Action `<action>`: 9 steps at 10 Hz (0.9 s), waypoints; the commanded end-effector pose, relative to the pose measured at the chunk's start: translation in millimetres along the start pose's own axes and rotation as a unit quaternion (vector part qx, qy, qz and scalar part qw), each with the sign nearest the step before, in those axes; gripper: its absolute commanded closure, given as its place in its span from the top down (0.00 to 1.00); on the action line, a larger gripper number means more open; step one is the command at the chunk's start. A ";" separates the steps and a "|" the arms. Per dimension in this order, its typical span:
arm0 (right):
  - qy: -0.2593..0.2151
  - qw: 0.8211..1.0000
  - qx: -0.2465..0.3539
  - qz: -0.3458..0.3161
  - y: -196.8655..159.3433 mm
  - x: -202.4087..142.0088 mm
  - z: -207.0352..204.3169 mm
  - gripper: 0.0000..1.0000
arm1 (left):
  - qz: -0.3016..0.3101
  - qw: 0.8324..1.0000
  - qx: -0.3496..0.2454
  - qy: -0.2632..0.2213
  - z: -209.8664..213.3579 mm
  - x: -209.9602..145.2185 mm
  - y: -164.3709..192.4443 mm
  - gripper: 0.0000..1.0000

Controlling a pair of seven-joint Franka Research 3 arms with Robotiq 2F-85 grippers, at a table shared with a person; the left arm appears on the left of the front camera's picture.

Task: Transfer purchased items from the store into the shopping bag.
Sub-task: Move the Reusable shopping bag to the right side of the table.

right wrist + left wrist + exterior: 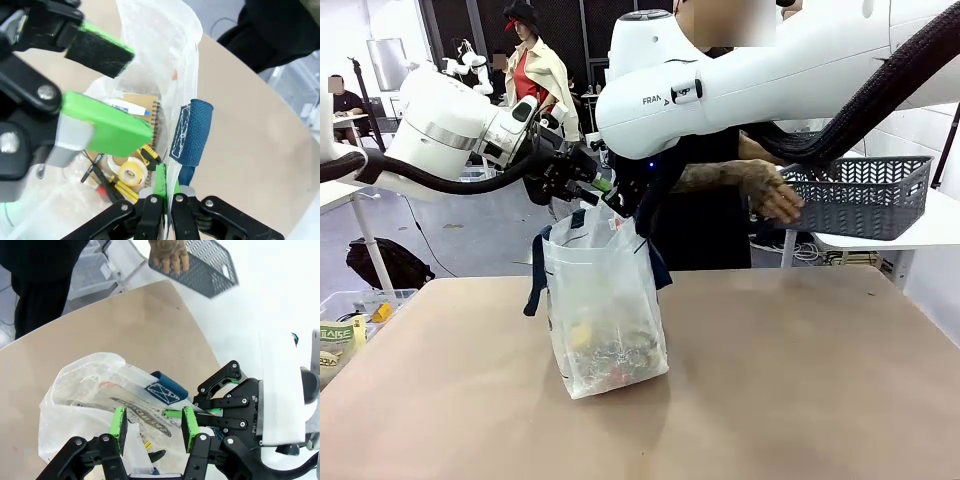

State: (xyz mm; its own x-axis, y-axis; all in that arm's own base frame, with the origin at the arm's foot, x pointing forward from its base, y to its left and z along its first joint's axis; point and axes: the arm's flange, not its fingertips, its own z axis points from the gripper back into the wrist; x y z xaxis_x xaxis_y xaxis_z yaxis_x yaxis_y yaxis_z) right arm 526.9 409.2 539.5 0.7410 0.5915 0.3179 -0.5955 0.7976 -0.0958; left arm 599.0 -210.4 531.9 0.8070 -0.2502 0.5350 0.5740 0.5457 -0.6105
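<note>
Holding the shopping bag (605,310) upright on the surface (770,380), the right hand (166,192) is pinching its rim shut-tight while the left hand (152,425) is hovering half-spread above its mouth. Purchased items (125,172) are lying inside; the person's hand (772,190) is carrying the basket (865,195) off, so the next step is probably releasing the rim.

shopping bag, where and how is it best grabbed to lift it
Probably by a navy strap handle, coming from above: the shopping bag stands upright on the table with its thin plastic walls soft and its mouth up, so the looped webbing strap gives the firmest pinch.
</note>
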 end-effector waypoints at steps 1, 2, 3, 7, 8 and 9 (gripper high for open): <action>-0.006 0.997 0.013 0.073 9.6 8.9 2.9 0.00 | 0.001 1.000 -0.020 0.007 -3.1 5.3 6.7 0.58; -0.010 0.996 0.018 0.090 14.2 11.4 4.1 0.00 | 0.003 1.000 -0.018 0.013 -4.5 6.9 7.6 0.58; -0.016 0.995 0.021 0.099 16.9 12.8 4.9 0.00 | 0.010 1.000 -0.006 0.012 -5.4 7.8 7.6 0.58; -0.021 0.991 0.035 0.124 19.2 13.0 3.6 0.00 | 0.025 0.999 0.018 0.010 -6.1 6.7 8.0 0.58; -0.022 0.992 0.036 0.118 15.8 11.1 3.6 0.00 | 0.027 0.999 0.031 0.005 -3.9 4.5 6.0 0.58; -0.023 0.994 0.033 0.105 13.6 8.6 3.4 0.00 | 0.034 0.998 0.052 -0.006 0.4 1.7 -0.5 0.58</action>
State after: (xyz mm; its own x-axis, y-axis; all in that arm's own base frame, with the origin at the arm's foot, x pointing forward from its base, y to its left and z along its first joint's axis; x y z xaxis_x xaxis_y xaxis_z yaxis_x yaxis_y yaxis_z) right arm 522.8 429.2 541.8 0.5738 0.7576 0.3112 -0.7650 0.6315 -0.1268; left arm 607.9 -209.0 527.9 0.8332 -0.2236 0.5058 0.5287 0.5904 -0.6099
